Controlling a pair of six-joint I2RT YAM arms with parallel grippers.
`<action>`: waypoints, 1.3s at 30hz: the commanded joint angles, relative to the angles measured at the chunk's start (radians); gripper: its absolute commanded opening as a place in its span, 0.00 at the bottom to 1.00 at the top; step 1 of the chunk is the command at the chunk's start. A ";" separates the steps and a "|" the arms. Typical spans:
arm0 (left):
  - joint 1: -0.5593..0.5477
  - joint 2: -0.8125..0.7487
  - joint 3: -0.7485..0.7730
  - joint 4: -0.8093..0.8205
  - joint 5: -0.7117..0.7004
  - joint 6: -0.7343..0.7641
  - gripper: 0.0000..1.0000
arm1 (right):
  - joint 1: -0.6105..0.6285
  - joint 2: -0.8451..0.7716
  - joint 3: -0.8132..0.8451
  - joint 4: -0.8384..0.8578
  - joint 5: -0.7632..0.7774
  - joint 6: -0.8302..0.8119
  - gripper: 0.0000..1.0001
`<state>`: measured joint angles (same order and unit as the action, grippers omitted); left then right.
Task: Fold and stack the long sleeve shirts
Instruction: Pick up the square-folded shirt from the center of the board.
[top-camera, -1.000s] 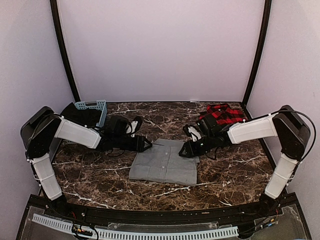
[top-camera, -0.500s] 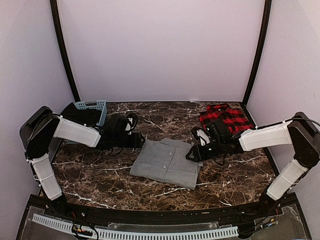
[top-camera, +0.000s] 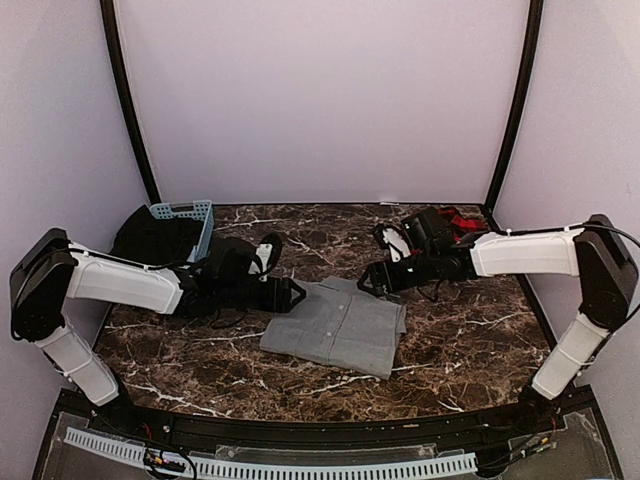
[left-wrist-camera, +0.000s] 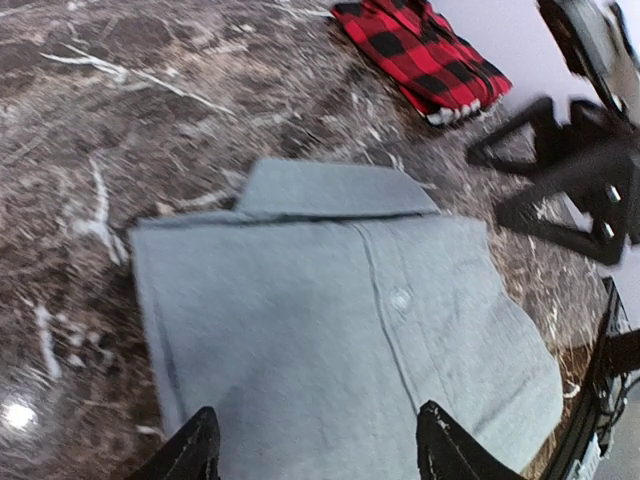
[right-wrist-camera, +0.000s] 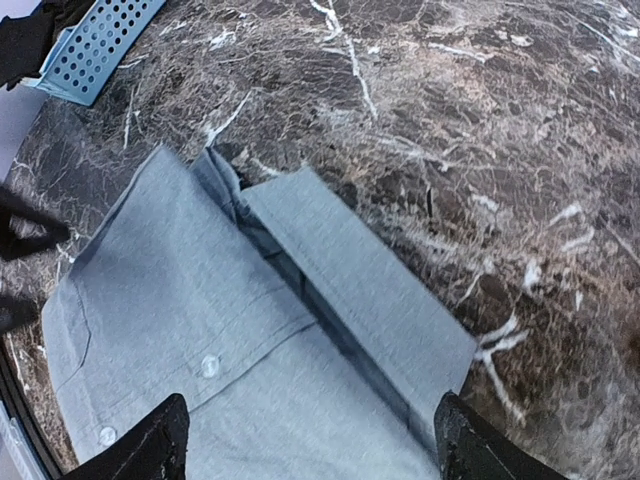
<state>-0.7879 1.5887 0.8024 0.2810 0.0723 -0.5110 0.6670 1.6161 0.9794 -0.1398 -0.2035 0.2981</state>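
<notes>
Lab booth, plain lilac walls (top-camera: 320, 100), black frame posts (top-camera: 130, 110), marble tabletop (top-camera: 470, 340)

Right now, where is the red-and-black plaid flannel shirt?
Top view: the plaid shirt sits far right on the marble table, partly behind the right arm.

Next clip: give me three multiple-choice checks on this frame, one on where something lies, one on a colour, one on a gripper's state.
1. Where is the plaid shirt relative to the grey shirt?
A. on top of it
B. tucked under it
C. apart from it, at the far right corner of the table

2. What colour is the basket?
A. light blue
B. red
C. yellow

3. How is the right gripper?
A. shut on the grey shirt
B. open, holding nothing
C. shut on the plaid shirt

Key:
C, bare marble separates the two shirts.
A, its perforated wall is pale blue.
B, its jaws stand wide apart over the grey shirt with nothing between them.
</notes>
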 joint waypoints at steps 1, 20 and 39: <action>-0.099 -0.010 -0.045 0.040 0.019 -0.083 0.66 | -0.055 0.121 0.135 -0.055 -0.092 -0.092 0.82; -0.296 0.188 0.043 -0.012 -0.158 -0.004 0.65 | -0.155 0.527 0.482 -0.263 -0.487 -0.285 0.84; -0.301 0.163 0.057 -0.175 -0.229 0.219 0.65 | -0.152 0.501 0.412 -0.452 -0.551 -0.410 0.70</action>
<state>-1.0847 1.7725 0.8520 0.2066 -0.1429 -0.3996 0.5117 2.1345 1.4502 -0.5014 -0.7494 -0.1074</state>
